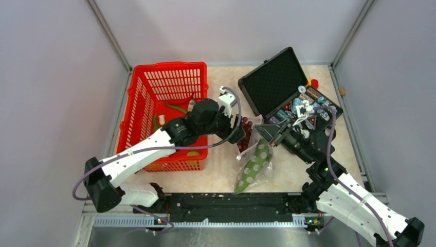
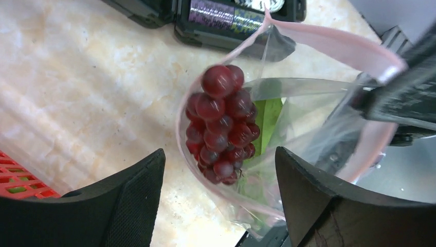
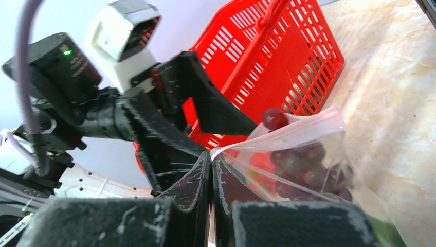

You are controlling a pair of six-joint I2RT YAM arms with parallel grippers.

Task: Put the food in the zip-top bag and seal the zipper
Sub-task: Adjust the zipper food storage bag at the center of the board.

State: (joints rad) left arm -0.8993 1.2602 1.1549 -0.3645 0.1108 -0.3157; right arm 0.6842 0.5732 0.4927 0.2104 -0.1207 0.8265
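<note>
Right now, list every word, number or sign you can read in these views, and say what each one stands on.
No text can be read in any view.
Gadgets in the case: printed labels, too small to read.
Shiny gadget in the left wrist view: markings too blurred to read.
Bag: only pale dots, no words.
Basket: no lettering visible.

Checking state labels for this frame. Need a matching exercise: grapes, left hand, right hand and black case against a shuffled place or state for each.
Column one
1. grapes
2. left hand
3. right hand
4. black case

Column two
A. shut on the rim of the zip-top bag
B. lid raised, on the right
C. open, above the bag's mouth
D. inside the bag's mouth

Pairs: 1-D, 2-C, 3-A, 4-B
</note>
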